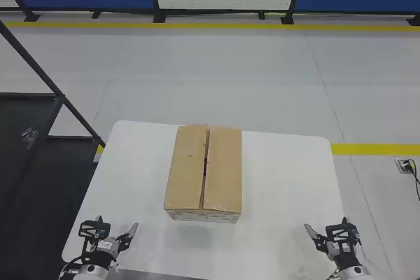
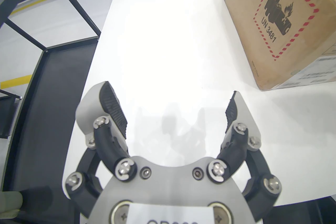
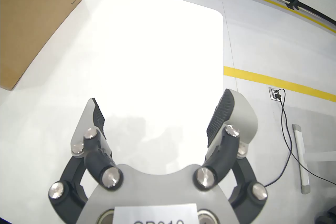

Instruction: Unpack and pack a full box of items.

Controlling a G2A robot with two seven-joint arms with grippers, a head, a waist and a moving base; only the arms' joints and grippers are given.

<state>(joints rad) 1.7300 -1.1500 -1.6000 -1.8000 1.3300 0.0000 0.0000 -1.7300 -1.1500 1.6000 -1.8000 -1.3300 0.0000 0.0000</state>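
Note:
A brown cardboard box [image 1: 204, 173] stands in the middle of the white table [image 1: 287, 189], its two top flaps folded shut along a centre seam. A red-dashed hazard label marks the box side [image 2: 282, 12] facing my left arm, and the box side [image 3: 34, 9] facing my right arm carries the same label. My left gripper [image 1: 110, 233] hovers at the table's near left corner, open with nothing between its fingers [image 2: 113, 107]. At the near right corner my right gripper [image 1: 334, 232] is open too, its pads [image 3: 219, 114] bare above the tabletop.
A dark metal rack [image 1: 28, 140] with a black shelf [image 2: 34, 109] stands close along the table's left edge. On the floor to the right are a yellow line [image 1: 381, 148], a wall socket with a black cable [image 3: 284, 114] and a white bar [image 3: 300, 156].

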